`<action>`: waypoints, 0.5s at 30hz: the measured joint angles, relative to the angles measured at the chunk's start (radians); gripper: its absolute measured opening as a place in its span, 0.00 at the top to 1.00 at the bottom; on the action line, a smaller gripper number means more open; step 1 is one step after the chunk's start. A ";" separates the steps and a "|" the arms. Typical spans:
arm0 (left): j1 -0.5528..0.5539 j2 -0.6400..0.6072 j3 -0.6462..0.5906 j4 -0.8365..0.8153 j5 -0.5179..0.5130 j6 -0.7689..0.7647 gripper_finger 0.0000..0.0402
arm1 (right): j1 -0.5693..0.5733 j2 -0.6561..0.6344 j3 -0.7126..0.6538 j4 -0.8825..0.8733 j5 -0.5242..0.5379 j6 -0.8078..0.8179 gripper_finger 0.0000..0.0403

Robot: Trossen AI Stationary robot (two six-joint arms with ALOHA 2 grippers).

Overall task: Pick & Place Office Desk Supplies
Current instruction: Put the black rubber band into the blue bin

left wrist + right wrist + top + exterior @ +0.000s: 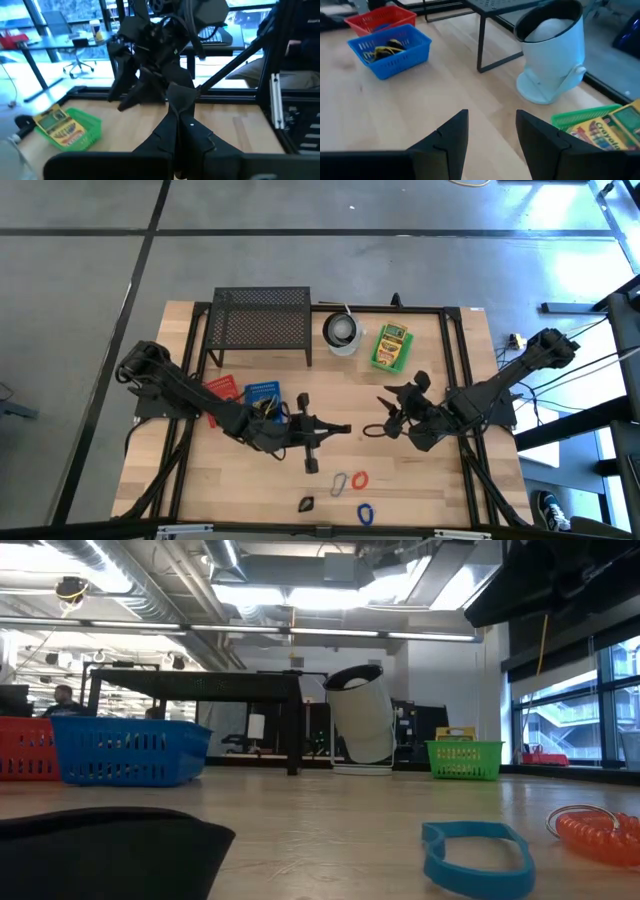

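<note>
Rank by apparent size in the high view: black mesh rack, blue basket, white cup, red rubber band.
1. black mesh rack, clearly largest.
2. blue basket and white cup look about alike; the left arm covers part of the basket, so no ranking.
3. red rubber band, smallest.

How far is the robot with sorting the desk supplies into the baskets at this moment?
Partly done. The blue basket already holds yellow bands, and the green basket holds a crayon box. The left gripper is shut on a small black object at mid-table, and the right gripper is open and empty. Left on the table: the blue band, the red band, a silver clip and a black clip.
</note>
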State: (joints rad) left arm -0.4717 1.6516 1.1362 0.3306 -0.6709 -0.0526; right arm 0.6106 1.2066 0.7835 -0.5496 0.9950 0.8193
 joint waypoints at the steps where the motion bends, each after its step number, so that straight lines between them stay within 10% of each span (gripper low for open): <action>1: 0.000 0.000 0.000 0.000 -0.002 0.015 0.98 | 0.000 0.010 0.000 0.003 0.008 -0.012 0.59; 7: 0.010 0.000 0.000 -0.187 -0.096 -0.105 0.98 | -0.003 0.036 0.000 0.046 0.019 -0.100 0.59; 15: 0.060 -0.048 0.000 -0.842 0.055 -0.705 0.98 | -0.026 0.036 0.000 0.078 -0.003 -0.146 0.59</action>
State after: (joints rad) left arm -0.4116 1.6039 1.1362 -0.5115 -0.6161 -0.7575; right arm 0.5848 1.2427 0.7834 -0.4717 0.9920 0.6731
